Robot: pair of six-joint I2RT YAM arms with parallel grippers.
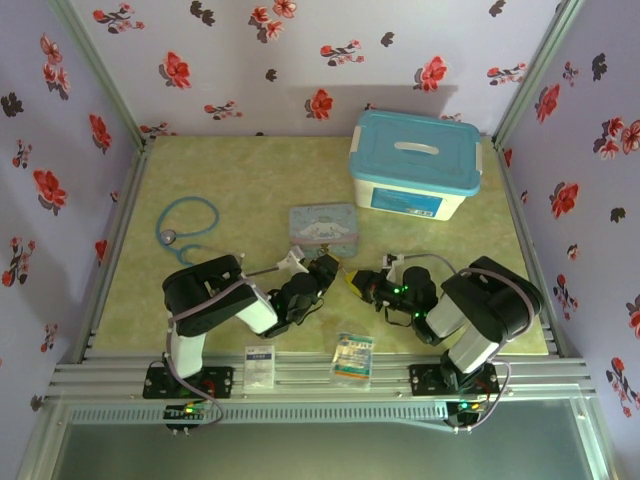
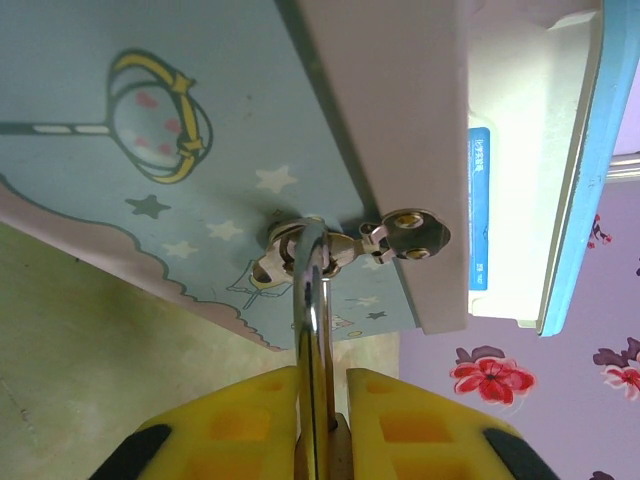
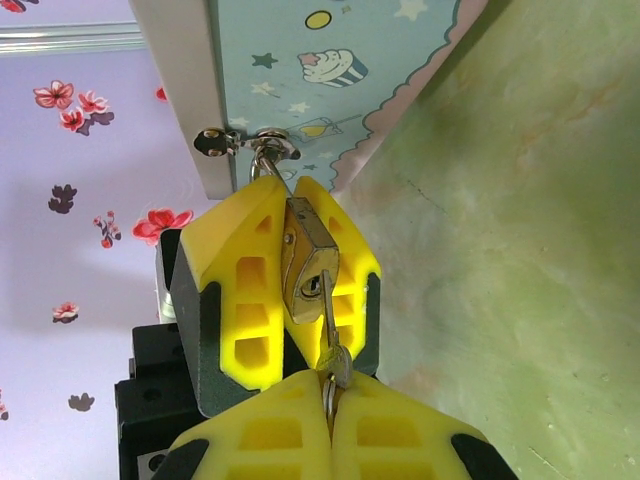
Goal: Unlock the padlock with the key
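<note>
Overhead, the arms: both reach toward the centre of the frame, where the left claw (image 1: 333, 268) and the right claw (image 1: 356, 283) meet tip to tip, just below the pastel tin (image 1: 323, 228).
Overhead, the task things: the padlock and key lie between the two claw tips, too small to make out.
Overhead, the rest: a blue-lidded storage box (image 1: 415, 165) sits at upper right and a stethoscope (image 1: 185, 225) at left. Two packets (image 1: 259, 365) lie at the lower edge of the table (image 1: 250, 170).
Left wrist, claw: the yellow fingers (image 2: 240, 420) at the bottom of the frame are drawn in tight on the padlock (image 2: 312, 300), with only its metal between them.
Left wrist, padlock: its shackle rises to mid-frame and passes through the hasp (image 2: 405, 235) on the tin's edge.
Right wrist, right claw: its yellow fingers (image 3: 270, 440) at the bottom centre are pressed together on the head of the key (image 3: 325, 325).
Right wrist, key: its blade runs up beside the keyhole on the padlock's brass body, at mid-frame.
Right wrist, left claw: its fingers grip the brass body from both sides, below the hasp at upper left.
</note>
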